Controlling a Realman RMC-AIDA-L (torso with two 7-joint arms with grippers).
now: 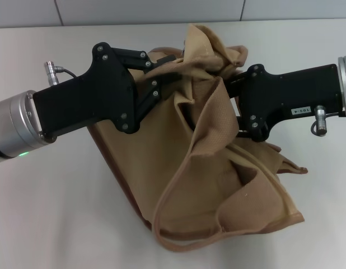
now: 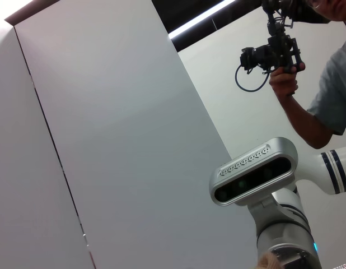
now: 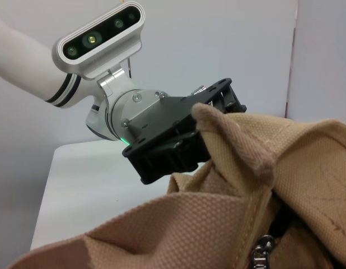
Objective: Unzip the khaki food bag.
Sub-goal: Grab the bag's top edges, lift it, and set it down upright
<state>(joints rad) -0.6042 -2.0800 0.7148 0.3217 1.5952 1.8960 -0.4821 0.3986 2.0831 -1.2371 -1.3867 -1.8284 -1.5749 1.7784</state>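
Found the khaki food bag slumped in the middle of the white table, crumpled and leaning, with its mouth bunched up at the far end and one webbing handle trailing off the near edge

Saw the left gripper reaching in from the left at the far top of the bag, jaws drawn narrow onto a raised fold of canvas beside the opening. Confirmed the same from the right wrist view, with a knot of cloth pinched at its tip

Saw the right gripper coming in from the right, buried in the folds at the bag's upper right. Saw its jaws standing partly open, but could not tell whether it held anything, since the cloth hid the tip

Spotted a small metal zip pull in the right wrist view, hanging in a dark seam just beside that gripper, and could not make out whether it was touched

Judged the step in hand to be anchoring the cloth on the left and getting the pull on the right. To do it well:
- kept the left pinch firm and lifted slightly, so as to stretch the zip line taut rather than slack
- aimed to close squarely on the pull tab, not on loose canvas around it
- planned to draw along the zip's own line, away from the left anchor, low and steady
- watched for folds jamming the slider, or the whole soft bag dragging across the table instead of opening
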